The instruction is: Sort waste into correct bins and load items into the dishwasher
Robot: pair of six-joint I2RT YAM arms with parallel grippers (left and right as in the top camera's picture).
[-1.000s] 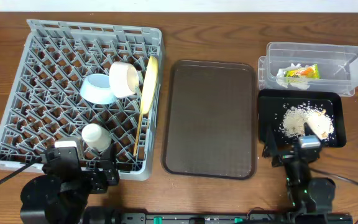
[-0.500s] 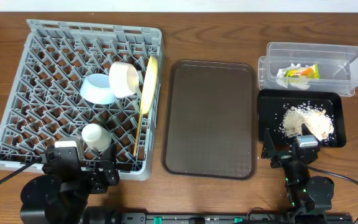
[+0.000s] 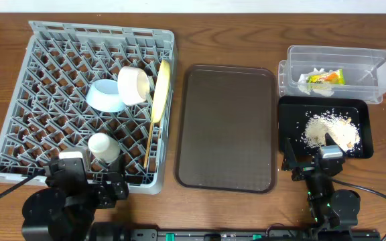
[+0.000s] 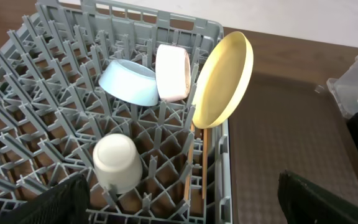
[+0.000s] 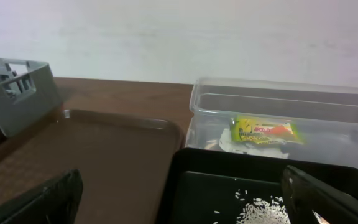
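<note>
The grey dish rack point(image 3: 99, 30) holds the light blue bowl point(image 3: 104, 96), the white bowl point(image 3: 133, 85), the yellow plate point(image 3: 163, 84) on edge and the chopsticks point(image 3: 151, 137). They also show in the left wrist view: bowl point(image 4: 129, 81), white bowl point(image 4: 171, 71), plate point(image 4: 224, 78), chopsticks point(image 4: 188, 174). The wrapper point(image 3: 324, 78) lies in the clear tub point(image 3: 367, 57). The rice scraps point(image 3: 327, 130) lie in the black tray point(image 3: 324, 102). My left gripper point(image 4: 191, 205) is open and empty over the rack's near edge. My right gripper point(image 5: 185, 205) is open and empty at the black tray's near edge.
A white cup point(image 3: 103, 147) stands upside down in the rack's front part. The dark brown serving tray point(image 3: 226, 127) lies bare between the rack and the bins. Both arm bases sit at the table's front edge.
My right gripper has shifted very slightly to the left at the black tray's front. Nothing else has moved.
</note>
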